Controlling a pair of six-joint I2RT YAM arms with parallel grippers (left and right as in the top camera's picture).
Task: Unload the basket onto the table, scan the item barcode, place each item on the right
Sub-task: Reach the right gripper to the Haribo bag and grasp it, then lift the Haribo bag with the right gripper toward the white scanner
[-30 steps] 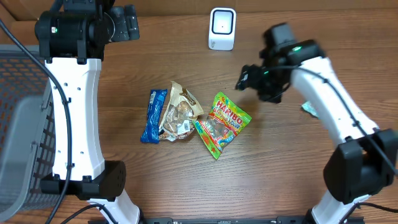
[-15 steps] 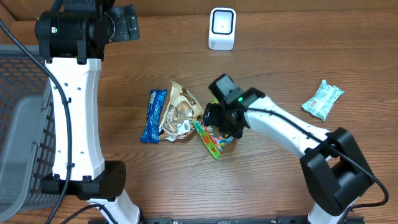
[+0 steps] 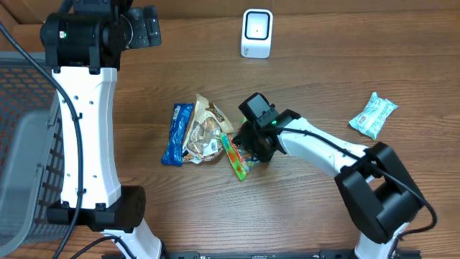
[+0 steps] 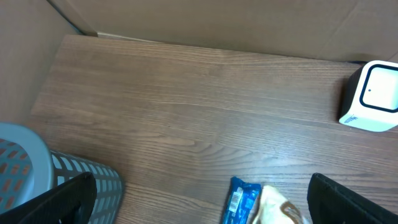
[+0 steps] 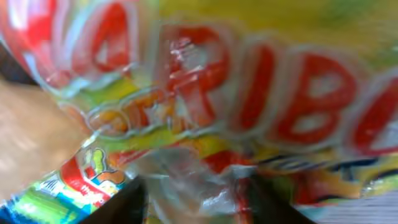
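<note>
Pickup is the step in hand. The right end effector (image 3: 251,149) sits low over the Haribo gummy bag (image 3: 237,157) at the middle of the tabletop (image 3: 323,208), and the bag is bunched into a narrow strip at its seven o'clock. In the right wrist view the bag's red lettering fills the frame, with two dark fingers (image 5: 121,208) flanking it at the bottom edge. The jaws stand around the bag, but the picture is too blurred to tell whether they have clamped it. The left end effector (image 4: 202,177) hangs wide open and empty near the tabletop's eleven o'clock, well apart from the work.

The next move, as I judge it, calls for a firm pinch and a lift. Then comes a carry toward the white barcode scanner (image 3: 256,32) at twelve o'clock, turning the bag so its barcode faces the scanner's window.

No view shows the barcode; it probably lies on the bag's underside. A brown snack packet (image 3: 206,133) and a blue snack bar (image 3: 176,134) lie just beside the bag at nine o'clock. A green-and-white packet (image 3: 374,115) lies well apart at three o'clock. The left edge cuts off a grey basket (image 3: 21,144).
</note>
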